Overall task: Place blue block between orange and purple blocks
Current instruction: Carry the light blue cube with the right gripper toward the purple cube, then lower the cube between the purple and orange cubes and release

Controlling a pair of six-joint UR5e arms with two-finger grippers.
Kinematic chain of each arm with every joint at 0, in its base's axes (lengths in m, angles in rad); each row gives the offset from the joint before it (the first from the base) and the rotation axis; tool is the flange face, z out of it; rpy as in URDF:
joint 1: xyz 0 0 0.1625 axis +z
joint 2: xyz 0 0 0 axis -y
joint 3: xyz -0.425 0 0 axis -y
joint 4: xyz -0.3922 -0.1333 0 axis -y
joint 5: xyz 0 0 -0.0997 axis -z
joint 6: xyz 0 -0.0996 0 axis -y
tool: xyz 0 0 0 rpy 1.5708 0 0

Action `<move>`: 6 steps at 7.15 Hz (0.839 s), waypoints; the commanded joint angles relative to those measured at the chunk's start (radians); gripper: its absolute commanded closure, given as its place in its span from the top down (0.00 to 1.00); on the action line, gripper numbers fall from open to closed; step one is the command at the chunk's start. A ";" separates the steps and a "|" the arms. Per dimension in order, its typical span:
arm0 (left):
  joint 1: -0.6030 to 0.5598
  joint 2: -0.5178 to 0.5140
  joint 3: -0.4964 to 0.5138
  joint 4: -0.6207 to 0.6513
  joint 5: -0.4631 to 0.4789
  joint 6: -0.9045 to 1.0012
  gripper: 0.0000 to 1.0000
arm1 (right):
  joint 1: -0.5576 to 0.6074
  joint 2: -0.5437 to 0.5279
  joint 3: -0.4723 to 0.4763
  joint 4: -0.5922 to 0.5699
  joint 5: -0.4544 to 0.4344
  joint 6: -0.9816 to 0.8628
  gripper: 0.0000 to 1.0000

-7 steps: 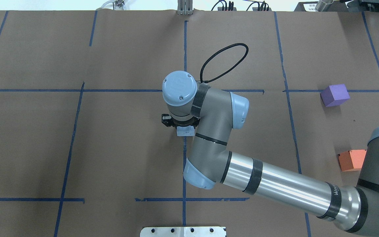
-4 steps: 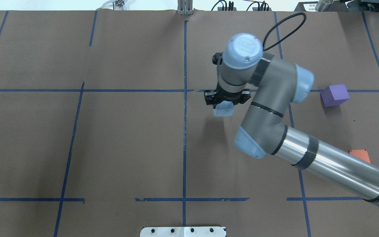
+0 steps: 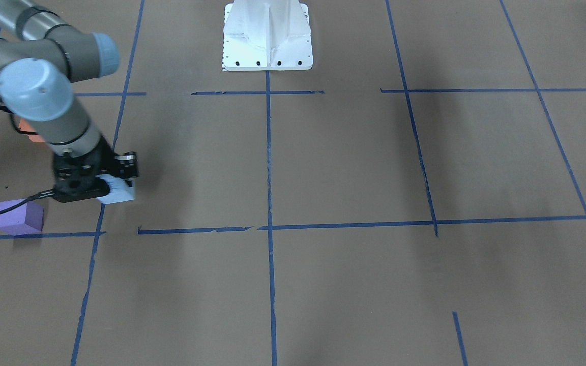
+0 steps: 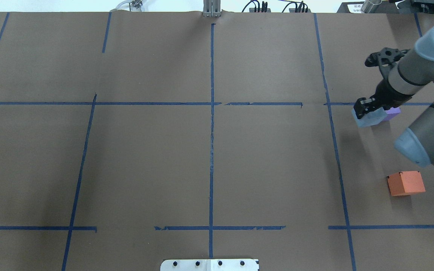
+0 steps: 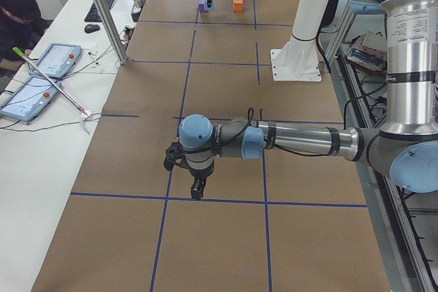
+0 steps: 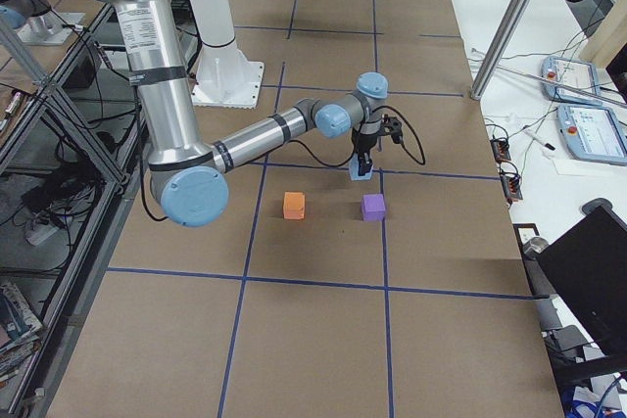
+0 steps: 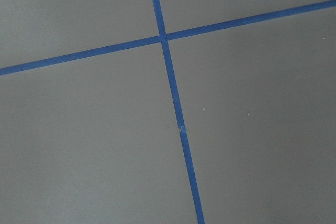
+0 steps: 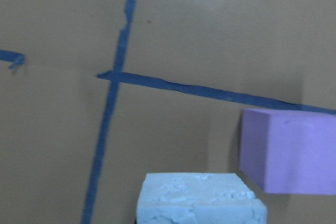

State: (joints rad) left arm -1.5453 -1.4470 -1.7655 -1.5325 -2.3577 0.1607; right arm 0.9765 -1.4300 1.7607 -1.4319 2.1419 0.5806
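Observation:
My right gripper [image 4: 370, 110] is shut on the light blue block [image 4: 366, 120] and holds it just above the table, close beside the purple block [image 4: 393, 111], which it partly hides in the overhead view. The right wrist view shows the blue block [image 8: 199, 203] low in frame and the purple block [image 8: 289, 150] to its right. The orange block [image 4: 405, 183] sits apart, nearer the robot. In the exterior right view the blue block [image 6: 363, 172] is beyond the purple block [image 6: 373, 207] and the orange block [image 6: 293, 205]. My left gripper [image 5: 197, 190] hovers over bare table; I cannot tell its state.
Brown paper with blue tape lines [image 4: 211, 124] covers the table. The white robot base [image 3: 267, 35] stands at the near edge. Operators' tables with tablets [image 5: 48, 66] run along the far side. The left wrist view shows only a tape crossing [image 7: 163, 38].
My right arm has swung from the table's middle to the far right, carrying the blue block, and now holds it next to the purple block. The orange block is uncovered again.

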 commanded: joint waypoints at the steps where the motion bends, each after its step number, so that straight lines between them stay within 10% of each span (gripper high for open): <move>1: 0.001 0.007 -0.005 0.000 0.000 -0.001 1.00 | 0.022 -0.169 -0.004 0.234 0.013 0.112 0.25; 4: -0.001 0.007 -0.006 0.000 0.000 -0.001 1.00 | -0.002 -0.194 -0.059 0.321 0.012 0.171 0.34; 5: -0.001 0.007 -0.006 0.000 0.000 -0.001 1.00 | -0.024 -0.201 -0.063 0.321 0.010 0.171 0.53; 6: 0.001 0.007 -0.006 0.000 0.000 -0.001 1.00 | -0.030 -0.202 -0.063 0.323 0.009 0.170 0.93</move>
State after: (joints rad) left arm -1.5459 -1.4404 -1.7715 -1.5324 -2.3577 0.1595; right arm 0.9595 -1.6285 1.7021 -1.1124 2.1525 0.7500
